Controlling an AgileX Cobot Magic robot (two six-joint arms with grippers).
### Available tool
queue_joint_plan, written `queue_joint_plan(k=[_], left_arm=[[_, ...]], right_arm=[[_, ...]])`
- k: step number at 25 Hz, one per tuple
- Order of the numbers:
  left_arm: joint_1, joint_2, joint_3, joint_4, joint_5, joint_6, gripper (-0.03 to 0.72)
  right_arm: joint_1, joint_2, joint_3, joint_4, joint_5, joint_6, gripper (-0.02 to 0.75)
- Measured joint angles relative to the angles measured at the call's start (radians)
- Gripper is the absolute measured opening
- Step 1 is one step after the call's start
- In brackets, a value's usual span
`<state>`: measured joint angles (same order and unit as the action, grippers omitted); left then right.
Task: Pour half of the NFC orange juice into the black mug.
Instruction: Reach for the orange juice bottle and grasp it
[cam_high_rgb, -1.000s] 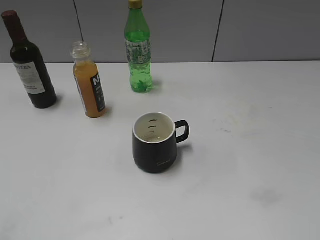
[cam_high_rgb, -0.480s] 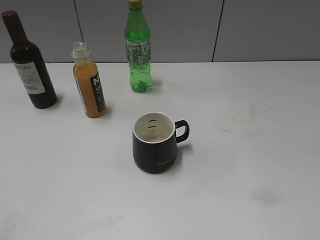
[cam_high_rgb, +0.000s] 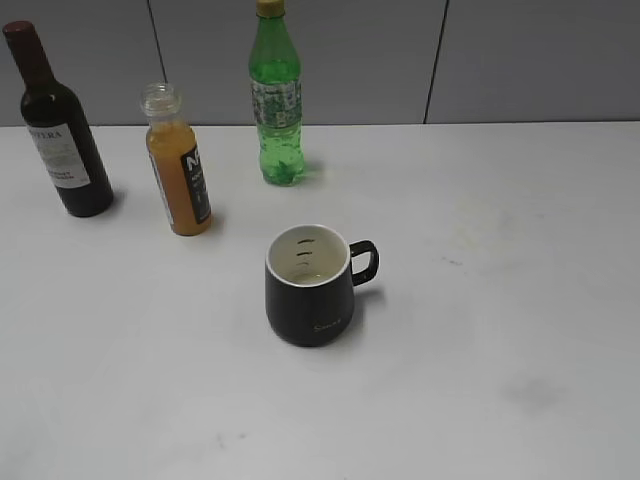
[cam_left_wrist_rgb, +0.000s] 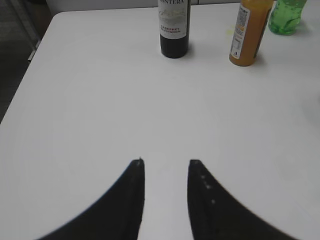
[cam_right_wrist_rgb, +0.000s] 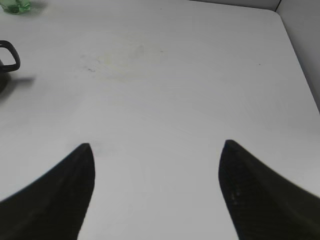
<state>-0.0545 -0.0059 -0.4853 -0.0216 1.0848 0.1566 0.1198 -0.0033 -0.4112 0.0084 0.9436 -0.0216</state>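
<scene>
The NFC orange juice (cam_high_rgb: 178, 170) stands upright and uncapped at the back left of the white table; it also shows in the left wrist view (cam_left_wrist_rgb: 248, 33). The black mug (cam_high_rgb: 307, 287) stands near the middle, handle to the right, cream inside. Only its handle (cam_right_wrist_rgb: 10, 56) shows in the right wrist view. My left gripper (cam_left_wrist_rgb: 166, 161) is open and empty over bare table, well short of the bottles. My right gripper (cam_right_wrist_rgb: 156, 145) is wide open and empty over bare table, to the right of the mug. Neither gripper shows in the exterior view.
A dark wine bottle (cam_high_rgb: 57, 130) stands left of the juice, also in the left wrist view (cam_left_wrist_rgb: 174, 27). A green soda bottle (cam_high_rgb: 276, 100) stands behind the mug. The table's left edge (cam_left_wrist_rgb: 30, 70) and right edge (cam_right_wrist_rgb: 300, 60) are near.
</scene>
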Motion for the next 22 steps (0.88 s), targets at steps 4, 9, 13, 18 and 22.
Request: queue_joint_plan(k=[4, 9, 13, 18, 22], left_arm=[[0.000, 0.000, 0.000, 0.001, 0.000, 0.000, 0.292], [0.000, 0.000, 0.000, 0.001, 0.000, -0.001, 0.607], [0.000, 0.000, 0.000, 0.002, -0.006, -0.002, 0.638], [0.000, 0.010, -0.013, 0.003, -0.144, -0.002, 0.641], [0.000, 0.119, -0.013, 0.005, -0.362, -0.002, 0.640]], right_arm=[[0.000, 0.000, 0.000, 0.001, 0.000, -0.001, 0.587], [0.000, 0.000, 0.000, 0.001, 0.000, -0.001, 0.587], [0.000, 0.000, 0.000, 0.001, 0.000, -0.001, 0.587], [0.000, 0.000, 0.000, 0.001, 0.000, -0.001, 0.587], [0.000, 0.000, 0.000, 0.001, 0.000, -0.001, 0.587]])
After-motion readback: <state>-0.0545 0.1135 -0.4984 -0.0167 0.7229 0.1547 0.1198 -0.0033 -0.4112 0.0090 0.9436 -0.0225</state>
